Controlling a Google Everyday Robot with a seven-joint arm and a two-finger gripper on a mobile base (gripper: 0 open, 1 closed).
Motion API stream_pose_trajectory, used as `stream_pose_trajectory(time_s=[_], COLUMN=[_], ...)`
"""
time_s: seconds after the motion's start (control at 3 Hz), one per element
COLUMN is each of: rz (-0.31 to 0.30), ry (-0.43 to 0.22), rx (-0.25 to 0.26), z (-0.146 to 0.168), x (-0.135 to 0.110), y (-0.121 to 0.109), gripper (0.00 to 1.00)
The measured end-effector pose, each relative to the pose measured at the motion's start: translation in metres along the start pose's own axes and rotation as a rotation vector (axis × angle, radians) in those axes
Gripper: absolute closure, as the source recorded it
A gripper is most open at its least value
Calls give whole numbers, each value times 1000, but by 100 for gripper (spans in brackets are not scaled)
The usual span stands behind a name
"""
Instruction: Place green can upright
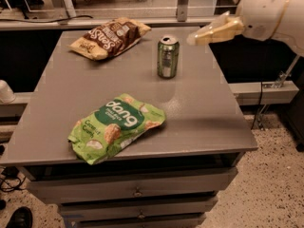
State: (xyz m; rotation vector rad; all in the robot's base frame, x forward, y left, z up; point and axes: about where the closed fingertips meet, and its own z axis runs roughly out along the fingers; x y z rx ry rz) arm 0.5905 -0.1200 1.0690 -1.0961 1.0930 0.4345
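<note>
Green can (pixel 168 57) stands upright, long axis vertical, on the desk (pixel 199 113) near its far edge, and we see our end effector (pixel 213 18) up to its right, clear of it, fingers (pixel 216 31) spread and empty, so any return would run leftward and down.

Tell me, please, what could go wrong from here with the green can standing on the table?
1. The open claw hangs up to the right of the upright green can, well above its top; a leftward and downward swing could tip it.
2. The can is tall and narrow and stands free on the smooth table, so a bump to the table might topple it too.
</note>
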Motion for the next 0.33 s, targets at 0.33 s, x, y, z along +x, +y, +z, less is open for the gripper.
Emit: stream_pose_trajectory(time_s=[0.33], rz=[-18], ry=[20], rx=[104], z=[-34], x=[-3], y=[-16], gripper=[0])
